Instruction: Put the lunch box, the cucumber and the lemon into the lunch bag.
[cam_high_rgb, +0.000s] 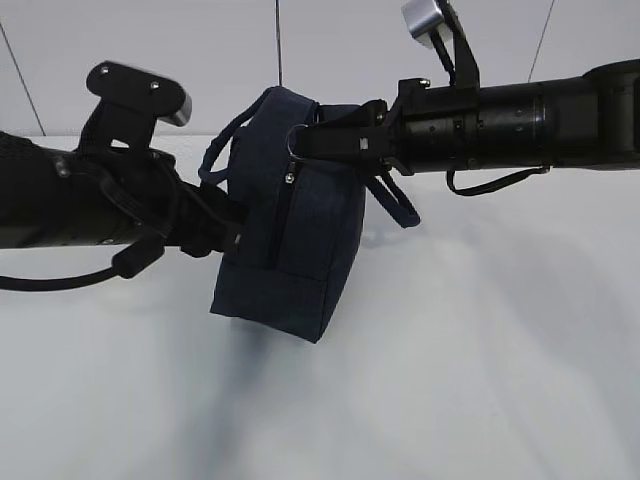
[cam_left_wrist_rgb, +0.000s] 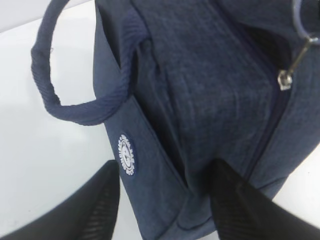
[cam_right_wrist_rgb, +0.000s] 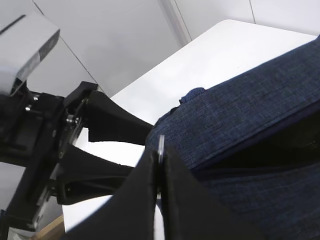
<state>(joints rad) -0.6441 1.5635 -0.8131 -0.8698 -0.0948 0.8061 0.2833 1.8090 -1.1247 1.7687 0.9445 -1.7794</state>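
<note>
The dark navy lunch bag stands tipped on end over the white table. It fills the left wrist view, showing its round white logo and a loop handle. My left gripper, still part open, has the bag's lower end between its fingers. My right gripper is shut on the metal ring pull of the zipper, at the bag's top. The zipper slider hangs below the ring. The lunch box, the cucumber and the lemon are out of view.
The white table runs back to a pale wall. The bag's second handle hangs under my right arm. The left arm shows in the right wrist view, close behind the bag.
</note>
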